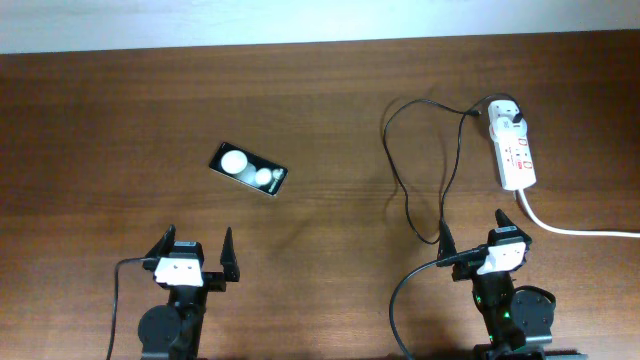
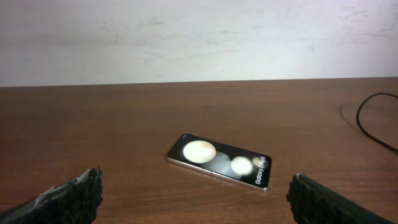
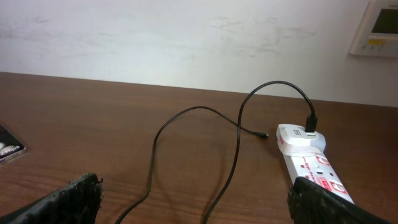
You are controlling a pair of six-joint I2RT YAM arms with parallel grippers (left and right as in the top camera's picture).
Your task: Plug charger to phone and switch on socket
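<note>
The black phone [image 1: 248, 169] lies flat at the table's left centre, two white round spots on its face; the left wrist view shows it [image 2: 219, 160] ahead of the fingers. The charger's thin black cable [image 1: 420, 170] loops on the table; its small plug tip [image 3: 263, 135] lies free near the white adapter [image 3: 298, 137], which sits in the white socket strip [image 1: 515, 150]. My left gripper [image 1: 192, 255] is open and empty, nearer than the phone. My right gripper [image 1: 472, 238] is open and empty, over the cable's near loop, just short of the strip.
The strip's thick white cord [image 1: 580, 231] runs off to the right edge. The wooden table [image 1: 120, 120] ends at a white wall behind. A wall panel [image 3: 379, 28] shows at upper right in the right wrist view.
</note>
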